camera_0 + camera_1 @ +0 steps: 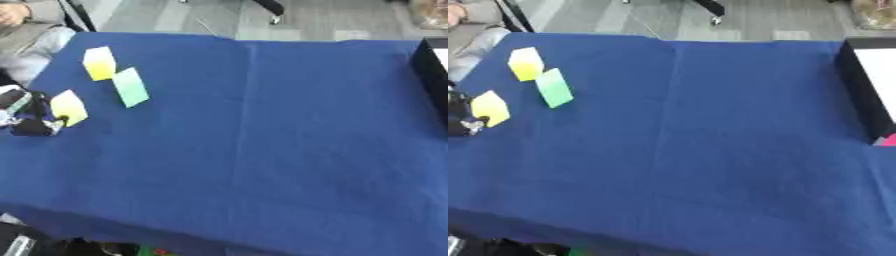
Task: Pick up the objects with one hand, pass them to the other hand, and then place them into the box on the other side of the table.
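Three small blocks lie near the table's far left: a yellow block (99, 63), a green block (130, 87) just below it, and a second yellow block (68, 106) nearest the left edge. My left hand (33, 124) comes in at that left edge, black with silver parts. Its fingers are curled against the lower corner of the second yellow block, and one dark fingertip (62, 120) overlaps it. The black box (857, 85) with a white inside stands at the right edge. My right hand shows in neither view.
A blue cloth (262, 140) covers the whole table. A small pink thing (888, 140) shows at the box's near corner. A person in grey sits beyond the far left corner. Dark shapes sit below the table's front left edge.
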Controlling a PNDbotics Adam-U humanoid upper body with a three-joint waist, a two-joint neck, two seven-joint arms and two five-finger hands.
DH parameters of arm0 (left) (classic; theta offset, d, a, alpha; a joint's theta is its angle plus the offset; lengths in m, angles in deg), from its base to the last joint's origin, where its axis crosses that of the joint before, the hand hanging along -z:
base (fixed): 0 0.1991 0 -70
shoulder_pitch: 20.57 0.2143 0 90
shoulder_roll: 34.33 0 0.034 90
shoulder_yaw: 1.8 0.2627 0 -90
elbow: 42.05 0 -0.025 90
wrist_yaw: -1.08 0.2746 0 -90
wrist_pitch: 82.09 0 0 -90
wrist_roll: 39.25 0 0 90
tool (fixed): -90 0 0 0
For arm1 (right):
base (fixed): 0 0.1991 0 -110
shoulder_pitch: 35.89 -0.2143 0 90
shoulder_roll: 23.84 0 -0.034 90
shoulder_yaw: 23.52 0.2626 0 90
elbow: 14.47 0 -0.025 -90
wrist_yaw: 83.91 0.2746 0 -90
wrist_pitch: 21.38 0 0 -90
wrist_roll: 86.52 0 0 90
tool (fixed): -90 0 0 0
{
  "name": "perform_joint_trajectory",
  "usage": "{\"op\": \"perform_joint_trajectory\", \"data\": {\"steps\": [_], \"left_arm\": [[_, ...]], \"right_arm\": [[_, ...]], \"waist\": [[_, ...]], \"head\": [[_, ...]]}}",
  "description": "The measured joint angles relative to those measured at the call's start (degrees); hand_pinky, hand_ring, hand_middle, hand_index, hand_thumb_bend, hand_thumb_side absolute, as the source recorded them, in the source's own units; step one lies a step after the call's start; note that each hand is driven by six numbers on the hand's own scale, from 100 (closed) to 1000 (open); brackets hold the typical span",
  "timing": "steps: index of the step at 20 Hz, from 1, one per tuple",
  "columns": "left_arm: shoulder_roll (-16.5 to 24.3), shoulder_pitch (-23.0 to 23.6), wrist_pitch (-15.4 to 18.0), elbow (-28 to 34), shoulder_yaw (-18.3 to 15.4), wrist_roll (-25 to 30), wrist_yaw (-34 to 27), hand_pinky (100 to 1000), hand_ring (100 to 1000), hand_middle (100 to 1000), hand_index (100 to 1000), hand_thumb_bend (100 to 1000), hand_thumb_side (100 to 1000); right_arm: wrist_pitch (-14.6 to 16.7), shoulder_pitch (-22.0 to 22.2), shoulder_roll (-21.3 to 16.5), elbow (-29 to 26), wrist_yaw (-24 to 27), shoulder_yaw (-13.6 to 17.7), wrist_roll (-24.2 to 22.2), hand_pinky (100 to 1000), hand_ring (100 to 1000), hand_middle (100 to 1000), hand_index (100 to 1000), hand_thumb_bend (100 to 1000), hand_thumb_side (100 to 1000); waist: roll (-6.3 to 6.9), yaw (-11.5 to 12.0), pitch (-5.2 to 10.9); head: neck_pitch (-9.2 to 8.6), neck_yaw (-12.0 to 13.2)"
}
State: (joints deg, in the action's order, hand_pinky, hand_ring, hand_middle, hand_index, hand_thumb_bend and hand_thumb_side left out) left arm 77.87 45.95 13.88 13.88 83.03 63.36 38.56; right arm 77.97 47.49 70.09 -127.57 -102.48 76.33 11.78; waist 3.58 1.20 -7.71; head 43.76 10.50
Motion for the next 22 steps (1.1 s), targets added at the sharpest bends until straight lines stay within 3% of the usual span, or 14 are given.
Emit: {"op": "perform_joint_trajectory", "data": {"steps": [10,15,19,22], "left_arm": [[0.0,1.3,0.6,5.6,-1.3,0.9,-3.4,715,565,462,637,155,437],[-1.4,3.0,1.5,13.8,-2.7,2.2,-8.2,711,554,455,632,104,480],[-4.0,4.2,1.5,21.8,-3.4,4.4,-12.8,707,547,449,627,100,516],[-6.6,4.8,0.9,27.9,-3.5,6.9,-16.6,704,542,445,624,100,549]], "right_arm": [[0.1,0.0,0.0,0.0,0.0,0.0,-0.2,857,820,786,1000,100,516],[0.4,-0.5,0.0,0.0,0.3,-0.8,-1.1,854,819,786,1000,100,506],[1.7,-2.7,-1.0,0.0,0.7,-3.1,-3.1,846,814,786,1000,100,477],[3.9,-5.6,-2.7,-0.1,0.6,-6.1,-5.7,836,809,787,992,100,383]], "waist": [[-0.03,0.3,0.00],[-0.22,0.6,0.00],[-0.58,1.1,0.01],[-0.77,1.6,0.04]], "head": [[0.00,-0.1],[0.00,-0.4],[0.00,-0.6],[0.00,-0.9]]}}
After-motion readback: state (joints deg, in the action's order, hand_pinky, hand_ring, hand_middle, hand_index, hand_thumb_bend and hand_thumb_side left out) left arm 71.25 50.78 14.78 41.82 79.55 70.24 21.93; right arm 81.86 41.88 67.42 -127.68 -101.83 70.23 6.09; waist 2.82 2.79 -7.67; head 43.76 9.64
